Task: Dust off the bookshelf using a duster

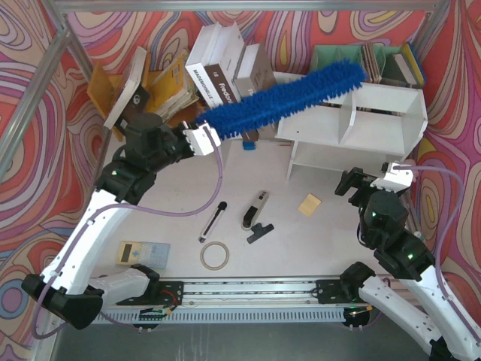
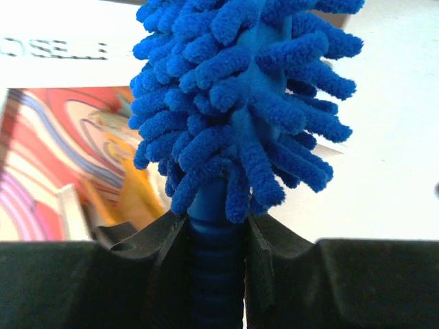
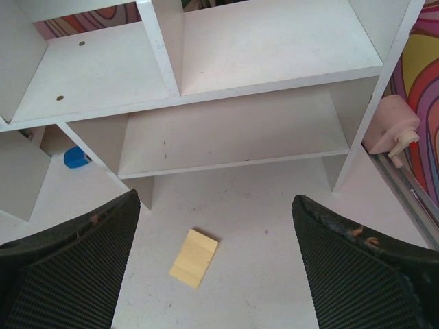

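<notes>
While the left gripper (image 2: 214, 236) stays out of nothing and simply clamps the slim handle of the duster (image 1: 285, 98), its blue shaggy head slants over the top board of the bookshelf (image 1: 379, 128); the right gripper (image 3: 212, 226) hangs wide open facing the lower tier, a yellow block (image 3: 194, 258) beneath

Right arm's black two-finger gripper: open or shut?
Open. The right gripper has its black ribbed fingers spread wide, nothing held between them.
</notes>
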You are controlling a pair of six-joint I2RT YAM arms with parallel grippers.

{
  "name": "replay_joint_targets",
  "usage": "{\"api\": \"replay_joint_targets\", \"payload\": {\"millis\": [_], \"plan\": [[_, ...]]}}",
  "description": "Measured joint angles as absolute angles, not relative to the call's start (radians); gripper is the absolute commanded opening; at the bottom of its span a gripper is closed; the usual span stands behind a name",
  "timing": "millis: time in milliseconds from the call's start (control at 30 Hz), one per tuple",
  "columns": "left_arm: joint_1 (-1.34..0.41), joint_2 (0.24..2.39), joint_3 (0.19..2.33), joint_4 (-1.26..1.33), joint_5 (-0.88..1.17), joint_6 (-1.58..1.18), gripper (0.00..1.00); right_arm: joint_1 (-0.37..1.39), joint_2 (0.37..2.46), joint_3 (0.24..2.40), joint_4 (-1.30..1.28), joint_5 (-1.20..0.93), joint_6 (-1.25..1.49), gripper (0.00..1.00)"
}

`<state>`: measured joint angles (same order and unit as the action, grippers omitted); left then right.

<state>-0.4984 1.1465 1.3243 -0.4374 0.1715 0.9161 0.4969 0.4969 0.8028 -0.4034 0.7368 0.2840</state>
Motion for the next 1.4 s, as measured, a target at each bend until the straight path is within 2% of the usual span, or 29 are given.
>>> {"api": "replay_joint_targets", "payload": {"millis": [167, 400, 767, 933, 1067, 1400], "plan": [[-0.496, 1.134, 1.425, -0.447, 0.143, 0.942, 0.00, 0.497, 0.496, 0.803, -0.403, 0.737, 0.284, 0.81], [-0.490, 1.111, 1.426, -0.454, 0.133, 0.957, 0.00, 0.497, 0.488, 0.803, -0.403, 0.737, 0.284, 0.81], [-0.537, 1.094, 1.130, -0.424, 0.155, 0.867, 0.00, 0.497, 0.484, 0.803, -0.403, 0.737, 0.284, 0.81], [-0.566, 1.094, 1.095, -0.416, 0.128, 0.830, 0.00, 0.497, 0.485, 0.803, -0.402, 0.737, 0.284, 0.82], [-0.569, 1.092, 1.125, -0.424, 0.114, 0.828, 0.00, 0.497, 0.485, 0.803, -0.402, 0.737, 0.284, 0.81], [-0.538, 1.081, 1.361, -0.436, 0.101, 0.870, 0.00, 0.497, 0.484, 0.803, -0.402, 0.736, 0.284, 0.81]]}}
